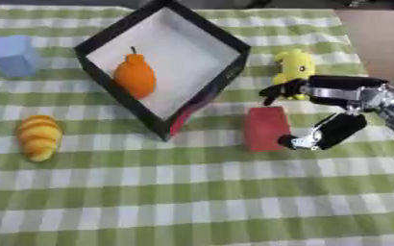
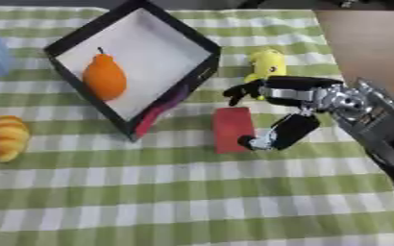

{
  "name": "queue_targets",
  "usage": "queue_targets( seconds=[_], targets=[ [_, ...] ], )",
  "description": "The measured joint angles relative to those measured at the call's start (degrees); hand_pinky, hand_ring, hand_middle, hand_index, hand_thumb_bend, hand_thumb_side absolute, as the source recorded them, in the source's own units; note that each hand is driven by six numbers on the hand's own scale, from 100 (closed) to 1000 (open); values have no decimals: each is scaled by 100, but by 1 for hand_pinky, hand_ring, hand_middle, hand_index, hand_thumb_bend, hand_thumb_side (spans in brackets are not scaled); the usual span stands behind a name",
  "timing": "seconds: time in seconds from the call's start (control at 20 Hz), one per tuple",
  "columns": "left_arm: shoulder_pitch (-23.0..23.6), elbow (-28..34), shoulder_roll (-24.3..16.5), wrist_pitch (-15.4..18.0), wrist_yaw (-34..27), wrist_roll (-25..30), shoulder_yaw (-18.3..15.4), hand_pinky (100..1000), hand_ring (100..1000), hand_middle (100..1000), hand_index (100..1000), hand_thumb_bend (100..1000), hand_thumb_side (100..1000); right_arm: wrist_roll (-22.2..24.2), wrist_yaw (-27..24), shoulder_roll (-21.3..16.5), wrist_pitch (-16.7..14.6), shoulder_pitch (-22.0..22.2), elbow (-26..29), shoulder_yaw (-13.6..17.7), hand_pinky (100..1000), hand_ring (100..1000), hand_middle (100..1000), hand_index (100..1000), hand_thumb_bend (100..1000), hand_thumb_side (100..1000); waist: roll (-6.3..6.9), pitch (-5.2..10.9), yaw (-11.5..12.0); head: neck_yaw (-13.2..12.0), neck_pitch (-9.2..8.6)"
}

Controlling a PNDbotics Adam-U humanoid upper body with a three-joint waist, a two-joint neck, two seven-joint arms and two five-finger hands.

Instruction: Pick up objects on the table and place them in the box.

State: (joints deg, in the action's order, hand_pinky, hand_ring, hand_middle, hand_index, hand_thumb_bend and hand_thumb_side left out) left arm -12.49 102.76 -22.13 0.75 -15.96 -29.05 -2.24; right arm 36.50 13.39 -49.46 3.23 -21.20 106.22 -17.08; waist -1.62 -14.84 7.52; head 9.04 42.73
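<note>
A black-rimmed box [image 1: 234,45] with a white floor sits at the top centre, and an orange pear-shaped fruit [image 1: 135,77] lies inside it. A red block [image 1: 266,128] rests on the cloth just right of the box's lower corner. My right hand [image 1: 331,96] comes in from the right, open, with its fingers spread above the block's right side and its thumb [image 1: 322,135] beside the block's right edge. A yellow toy [image 1: 294,66] stands behind the hand. A croissant [image 1: 38,136] lies at the left. My left hand is not visible.
A light blue block [image 1: 15,55] stands at the far left, near the box's left corner. The green and white checked cloth [image 1: 192,202] covers the table. Bare brown tabletop [image 1: 385,43] shows at the upper right.
</note>
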Motion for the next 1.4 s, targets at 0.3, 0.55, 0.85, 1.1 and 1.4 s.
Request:
queue_targets(
  seconds=[0.3, 0.55, 0.85, 1.1, 1.4],
  targets=[
    [-6, 0, 2, 0, -9, 0, 0, 698, 699, 730, 710, 395, 620, -4, 85, 47, -25, -29, -120, -27, 963, 1000, 856, 1000, 307, 361, 0, -25, 24, 7, -7],
    [-10, 1, 2, 0, -12, 0, 0, 698, 699, 727, 710, 394, 621, -3, 129, 56, -58, -46, -183, -27, 963, 1000, 857, 1000, 308, 356, 0, -49, 29, 16, -17],
    [-14, 1, 2, 0, -17, 0, 0, 699, 699, 725, 710, 393, 621, -2, 167, 95, -87, -51, -230, -27, 963, 1000, 858, 1000, 311, 342, 0, -71, 32, 20, -50],
    [-16, 1, 2, 0, -17, 0, 0, 699, 698, 725, 710, 393, 621, -6, 203, 106, -125, -64, -276, -27, 963, 1000, 859, 1000, 315, 344, 0, -86, 37, 20, -52],
    [-21, 2, 3, 0, -19, 0, 0, 699, 698, 726, 708, 393, 622, 4, 284, 109, -169, -93, -343, -42, 963, 1000, 860, 1000, 345, 332, 0, -108, 63, 23, -56]
  ],
)
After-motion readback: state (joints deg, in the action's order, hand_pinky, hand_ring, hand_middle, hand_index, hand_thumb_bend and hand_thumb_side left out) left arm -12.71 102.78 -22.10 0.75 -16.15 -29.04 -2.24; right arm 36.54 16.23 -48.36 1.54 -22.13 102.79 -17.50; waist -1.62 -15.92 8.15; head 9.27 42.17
